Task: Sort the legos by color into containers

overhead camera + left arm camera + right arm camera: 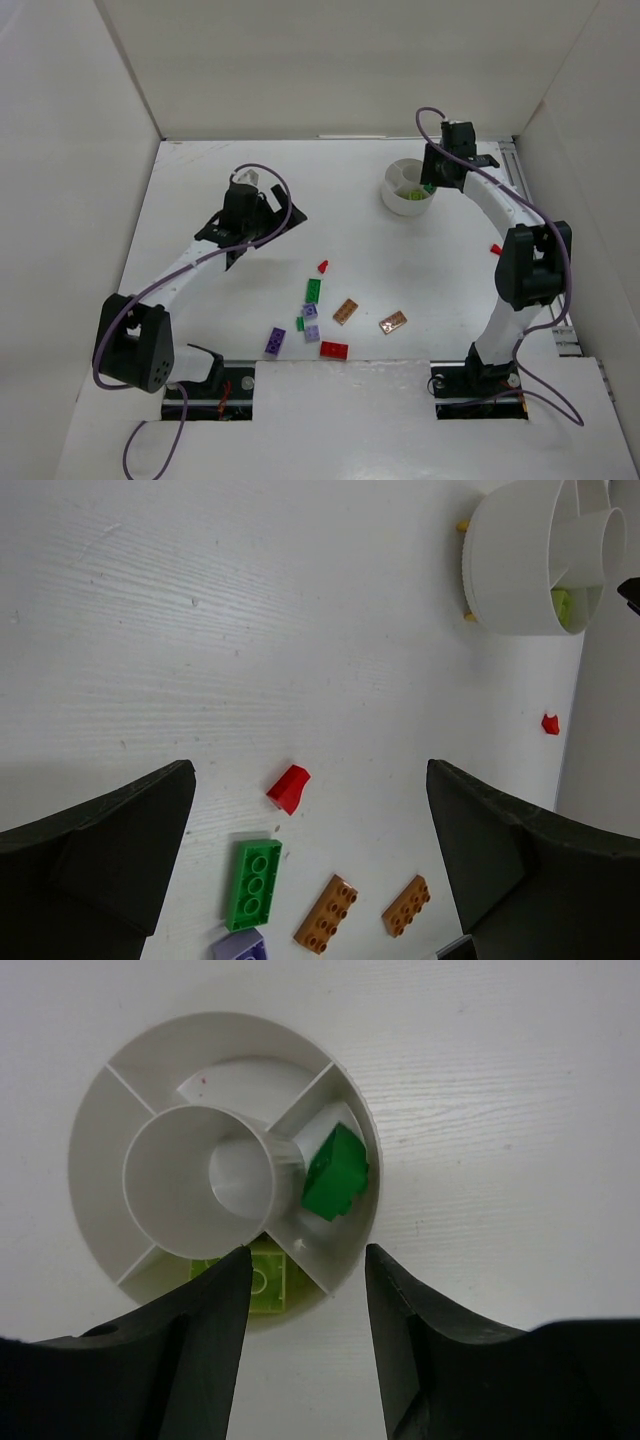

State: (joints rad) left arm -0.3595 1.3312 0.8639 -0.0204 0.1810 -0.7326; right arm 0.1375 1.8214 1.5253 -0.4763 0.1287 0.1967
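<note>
The white round dish (397,184) stands at the back right. In the right wrist view its wedge sections (92,1160) hold a green brick (335,1172) and a lime brick (262,1275). My right gripper (307,1257) is open and empty, hovering over the dish's rim (432,186). My left gripper (308,810) is open and empty above the table (265,237). Below it lie a red wedge (289,787), a green brick (254,882), two orange-brown bricks (326,913) (406,905) and a lilac brick (240,946).
In the top view the loose bricks cluster at the front middle of the table: green (314,291), lilac (310,311), purple (275,341), red (334,350), orange-brown (345,311). A small red piece (495,249) lies alone at the right. White walls enclose the table on three sides.
</note>
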